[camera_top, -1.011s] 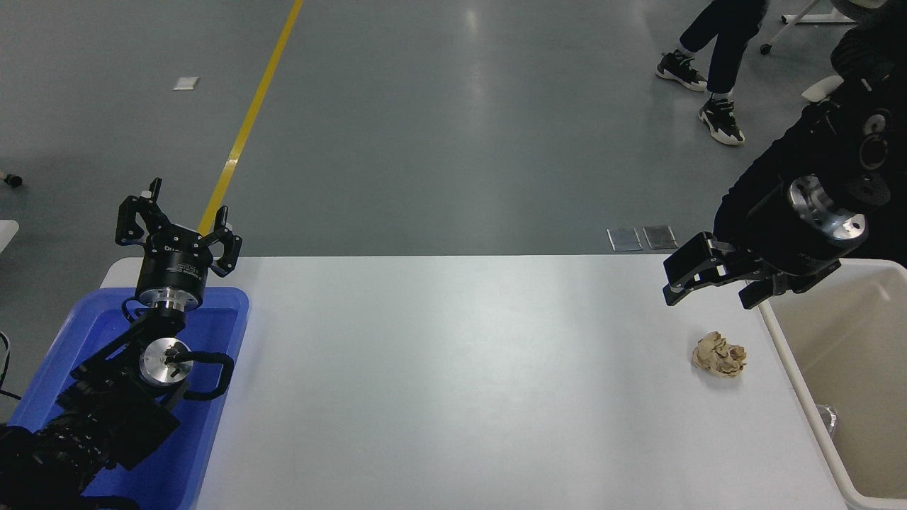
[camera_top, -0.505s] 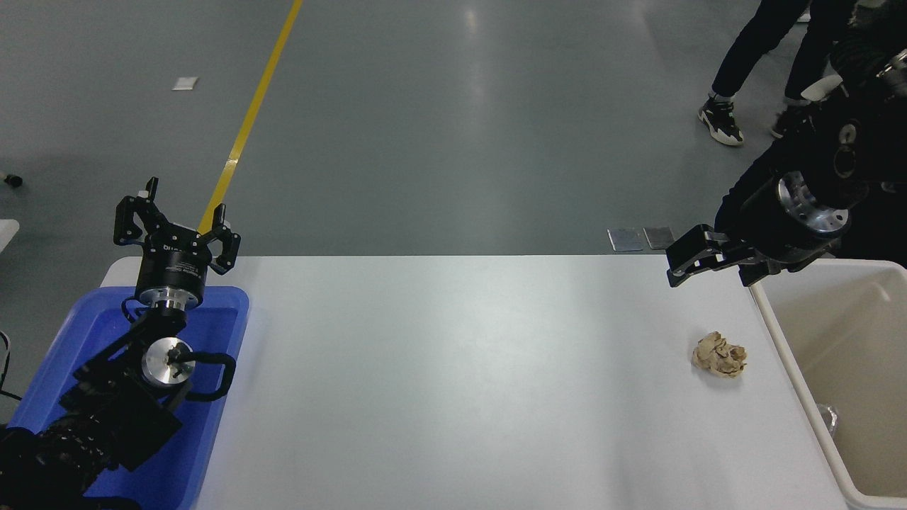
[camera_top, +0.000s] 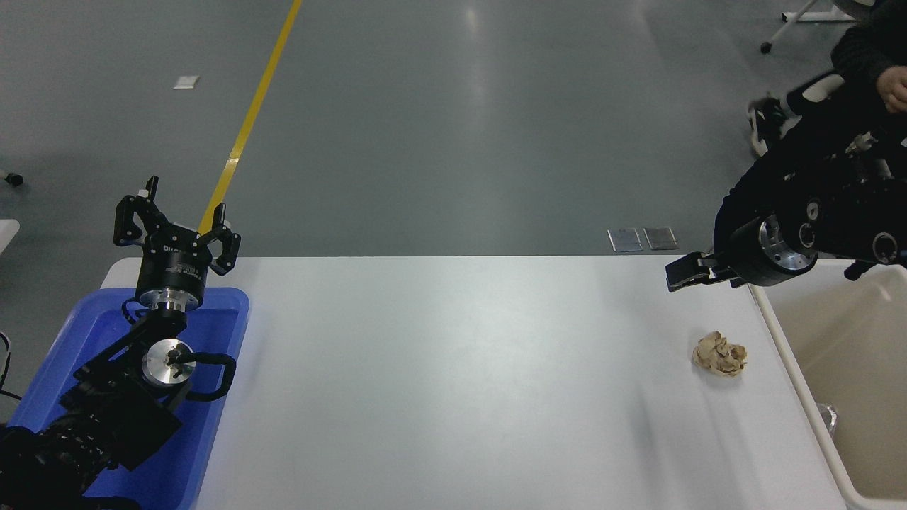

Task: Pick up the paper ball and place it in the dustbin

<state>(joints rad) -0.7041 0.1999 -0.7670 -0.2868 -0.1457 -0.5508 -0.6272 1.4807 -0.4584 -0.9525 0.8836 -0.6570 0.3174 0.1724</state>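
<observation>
The paper ball (camera_top: 719,353), a tan crumpled wad, lies on the white table (camera_top: 460,368) near its right end, just left of the dustbin. The dustbin (camera_top: 781,347) is a cream-white tub at the table's right edge, partly cut off by the picture. My right gripper (camera_top: 701,278) hovers at the table's far right edge, beyond the ball and well apart from it. It is turned side-on, open and empty. My left gripper (camera_top: 177,227) is parked open and empty at the left.
A blue tray (camera_top: 230,312) lies under the left arm at the table's left end. A small silvery thing (camera_top: 826,418) lies inside the dustbin. A person's hand (camera_top: 894,88) and shoe (camera_top: 762,117) show at the top right, beyond the table.
My right gripper has risen and drawn back toward the table's far edge while its wrist turned side-on. The person's legs moved right. The ball and the left arm did not move.
</observation>
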